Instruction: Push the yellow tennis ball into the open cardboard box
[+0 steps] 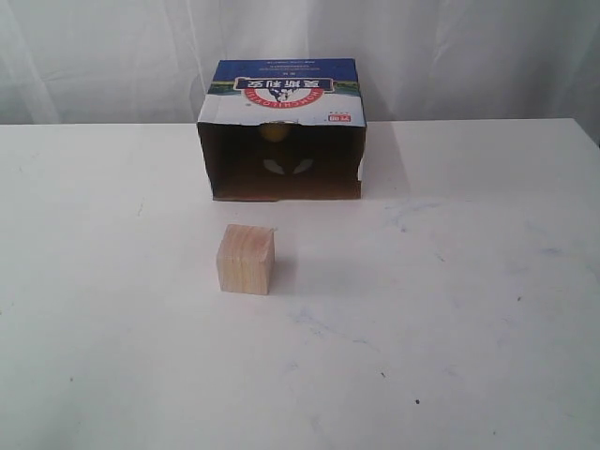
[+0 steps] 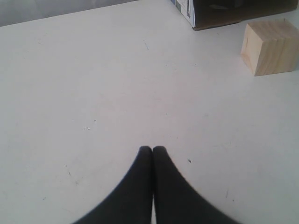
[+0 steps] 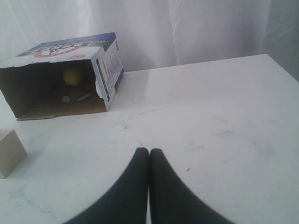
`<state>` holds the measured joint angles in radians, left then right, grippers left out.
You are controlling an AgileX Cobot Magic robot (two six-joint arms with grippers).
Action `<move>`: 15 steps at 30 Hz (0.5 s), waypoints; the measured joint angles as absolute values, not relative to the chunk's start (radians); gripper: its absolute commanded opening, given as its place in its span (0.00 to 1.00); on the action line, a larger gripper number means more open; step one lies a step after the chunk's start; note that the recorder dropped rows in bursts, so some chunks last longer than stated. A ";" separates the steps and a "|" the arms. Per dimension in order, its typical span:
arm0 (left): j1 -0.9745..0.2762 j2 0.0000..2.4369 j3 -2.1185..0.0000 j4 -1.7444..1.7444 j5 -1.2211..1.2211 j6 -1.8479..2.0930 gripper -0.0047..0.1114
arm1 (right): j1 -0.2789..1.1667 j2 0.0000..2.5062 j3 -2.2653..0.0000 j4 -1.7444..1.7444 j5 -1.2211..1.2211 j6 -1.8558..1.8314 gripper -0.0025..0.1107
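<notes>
1. Your yellow tennis ball is sitting far back inside the open cardboard box, so the push looks done to me.
2. The box is mid-way along the table's far edge, mouth facing the near edge. The wooden cube stands in front of the mouth, apart from it.
3. Left gripper and right gripper are both pinched closed on nothing, with the ball lying ahead of them.
4. The right wrist view looks into the box and catches the ball. The left wrist view only gets a box corner and the cube. The exterior view shows neither gripper.

The tennis ball lies inside the cardboard box (far back) — the wooden cube stands before it.
</notes>
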<state>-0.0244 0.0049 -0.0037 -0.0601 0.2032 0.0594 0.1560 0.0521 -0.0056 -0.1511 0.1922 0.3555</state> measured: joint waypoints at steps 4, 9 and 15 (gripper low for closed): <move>-0.024 0.005 -0.004 -0.060 0.203 0.059 0.04 | 0.156 0.028 -0.006 -0.151 0.214 0.356 0.02; -0.024 0.005 -0.004 -0.060 0.203 0.059 0.04 | 0.156 0.027 -0.006 -0.151 0.216 0.356 0.02; -0.024 0.005 -0.004 -0.060 0.203 0.059 0.04 | 0.156 0.027 -0.006 -0.151 0.216 0.356 0.02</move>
<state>-0.0244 0.0049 -0.0037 -0.0601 0.2032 0.0594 0.1560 0.0266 -0.0056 -0.1511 0.2155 0.3555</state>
